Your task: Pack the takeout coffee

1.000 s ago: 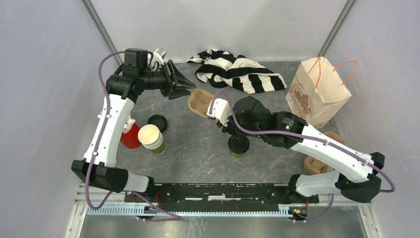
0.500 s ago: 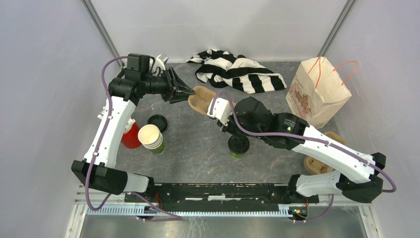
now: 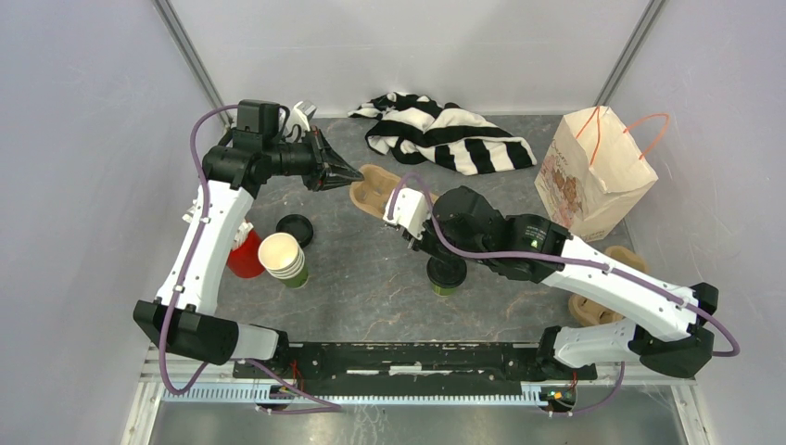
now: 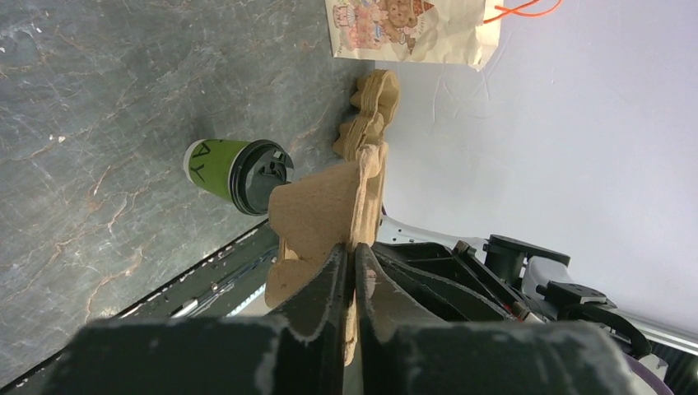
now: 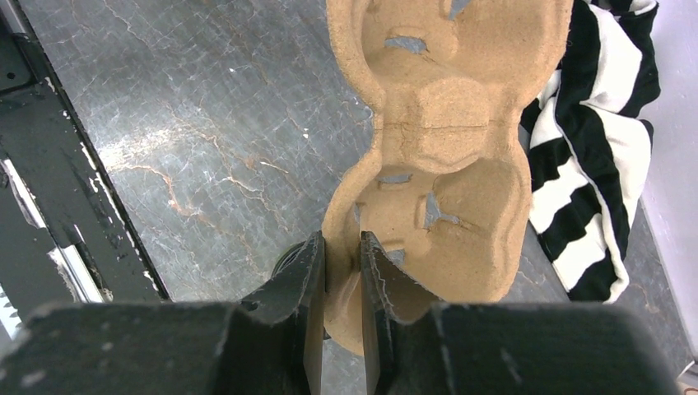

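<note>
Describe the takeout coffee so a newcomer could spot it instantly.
On the grey table, look at the middle of the near half. The takeout coffee is the lone green cup standing there; unlike the stacked green cups to the left, it is capped in black.

red cup (image 3: 246, 260) — half behind left arm (image 3: 209, 236) | paper bag (image 4: 411, 29) — wholly in frame
</note>
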Robot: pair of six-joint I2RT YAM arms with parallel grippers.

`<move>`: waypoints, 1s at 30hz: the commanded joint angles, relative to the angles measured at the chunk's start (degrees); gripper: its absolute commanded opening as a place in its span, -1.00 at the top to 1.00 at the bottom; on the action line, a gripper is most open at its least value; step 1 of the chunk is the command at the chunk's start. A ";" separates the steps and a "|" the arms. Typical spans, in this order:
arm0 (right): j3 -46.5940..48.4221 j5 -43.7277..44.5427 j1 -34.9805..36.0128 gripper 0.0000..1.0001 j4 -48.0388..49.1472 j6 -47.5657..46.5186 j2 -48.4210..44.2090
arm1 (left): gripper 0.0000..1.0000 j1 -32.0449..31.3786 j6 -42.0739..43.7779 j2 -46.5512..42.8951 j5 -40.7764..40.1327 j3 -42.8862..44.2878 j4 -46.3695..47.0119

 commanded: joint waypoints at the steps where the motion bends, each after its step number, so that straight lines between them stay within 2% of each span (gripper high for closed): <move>1: 0.09 4.00 0.34 0.96 2.41 2.18 0.04 | 0.83 0.32 3.46 -0.56 3.05 1.72 -1.17; 3: 0.38 5.58 0.37 0.93 2.27 3.85 0.12 | 0.95 0.32 3.48 -0.56 3.29 1.74 -1.18; 6: 1.03 8.20 0.42 0.83 1.86 7.07 0.30 | 0.96 0.32 3.01 -0.65 3.23 1.83 -1.26; 9: 1.92 10.58 0.41 0.34 0.47 11.00 0.61 | 0.96 0.31 3.10 -1.20 1.68 2.48 -1.42; 11: 2.75 12.50 0.36 -0.06 -1.39 14.73 0.46 | 0.96 0.34 4.56 -1.77 -3.76 4.35 -3.43; 13: 2.58 14.43 0.34 -0.34 -3.03 18.65 -0.64 | 0.96 0.32 6.28 -2.87 -10.09 5.99 -4.67; 16: 0.75 18.72 0.35 -0.59 -5.49 24.28 -4.15 | 0.96 0.32 7.52 -4.94 -17.06 6.90 -4.45; 20: -0.05 29.10 -1.35 -0.93 -11.13 32.44 -8.42 | 0.97 0.32 9.09 -6.92 -24.29 9.73 -6.14; 22: 1.53 31.42 -7.21 -0.96 -13.79 33.81 -8.58 | 0.96 0.25 11.19 -6.87 -26.71 12.26 -8.05; 26: 7.97 27.80 -26.67 -0.96 -14.66 26.26 -3.71 | 0.96 -1.78 13.83 -6.63 -29.11 15.32 -10.47; 30: 24.10 38.15 -37.35 -0.96 -20.54 18.51 9.48 | 0.97 -6.14 15.81 -7.35 -31.92 16.74 -10.88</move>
